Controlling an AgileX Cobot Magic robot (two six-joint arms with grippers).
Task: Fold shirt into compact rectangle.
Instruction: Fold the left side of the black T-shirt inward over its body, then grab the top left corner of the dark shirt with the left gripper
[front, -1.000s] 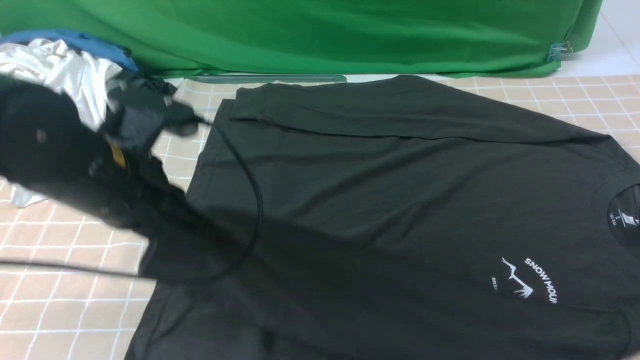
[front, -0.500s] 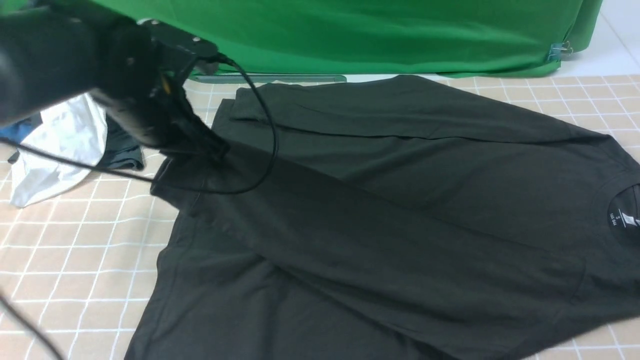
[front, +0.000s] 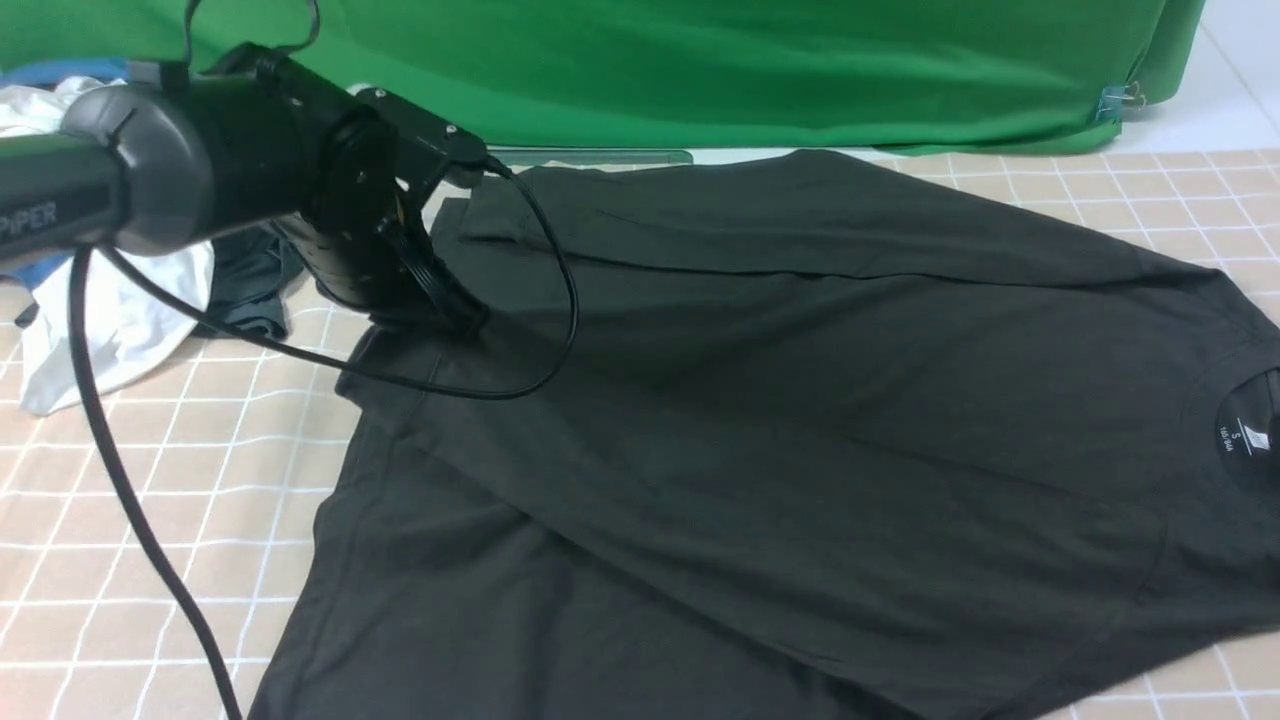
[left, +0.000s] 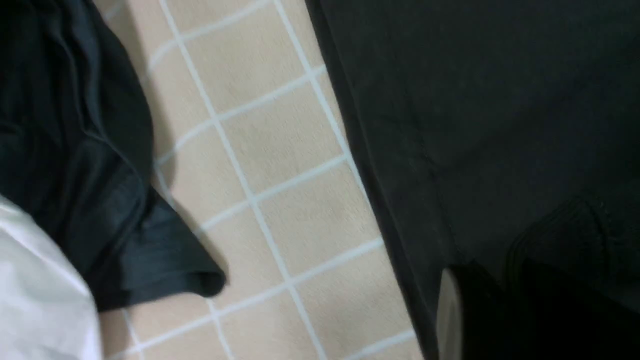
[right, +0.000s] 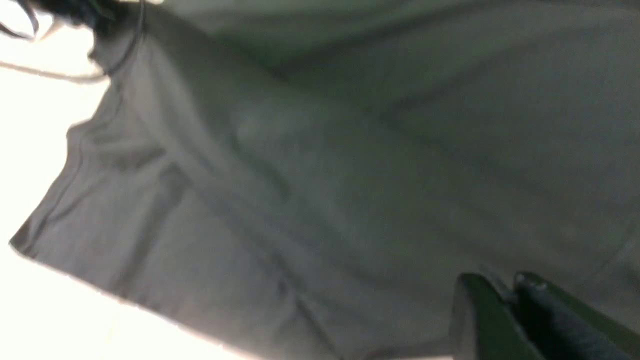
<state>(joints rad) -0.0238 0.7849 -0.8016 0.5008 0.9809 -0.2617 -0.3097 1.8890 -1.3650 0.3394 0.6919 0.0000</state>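
Left pincer (front: 455, 318) has swung farther; sleeve (front: 700, 480) now lies across shirt (front: 850, 330).

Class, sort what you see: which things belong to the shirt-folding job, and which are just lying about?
Job in hand:
- black shirt
- left gripper, at its sleeve end

Lying about:
- white garment
- dark grey garment
- green backdrop cloth
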